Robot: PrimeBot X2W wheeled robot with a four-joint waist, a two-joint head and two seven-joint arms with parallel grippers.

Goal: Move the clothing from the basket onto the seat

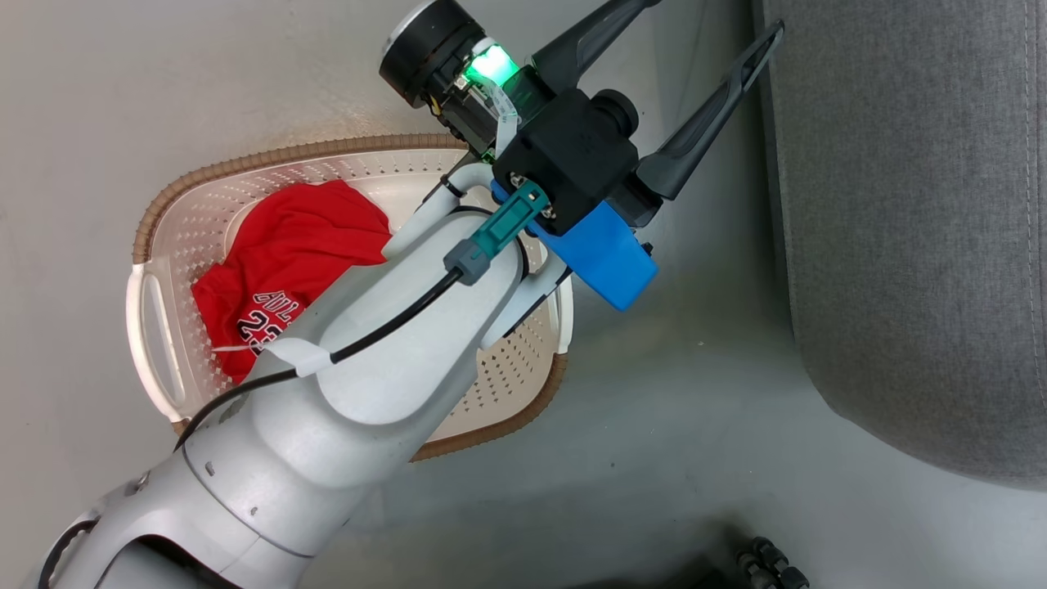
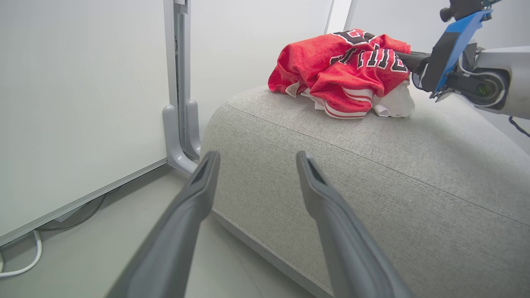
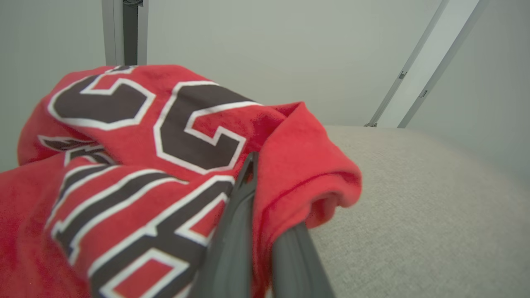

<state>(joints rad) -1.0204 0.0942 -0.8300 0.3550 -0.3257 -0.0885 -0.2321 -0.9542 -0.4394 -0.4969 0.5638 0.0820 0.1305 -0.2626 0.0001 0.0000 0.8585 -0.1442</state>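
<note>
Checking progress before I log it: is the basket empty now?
No, a red garment lies crumpled inside the basket.

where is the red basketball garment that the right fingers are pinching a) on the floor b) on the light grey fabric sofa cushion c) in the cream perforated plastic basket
b: the right fingers are shut on the red basketball garment, which rests bunched on the light grey fabric sofa cushion.

You're in a lab-style test room.
White partition panels, a grey metal post, a loose cable on smooth floor.
</note>
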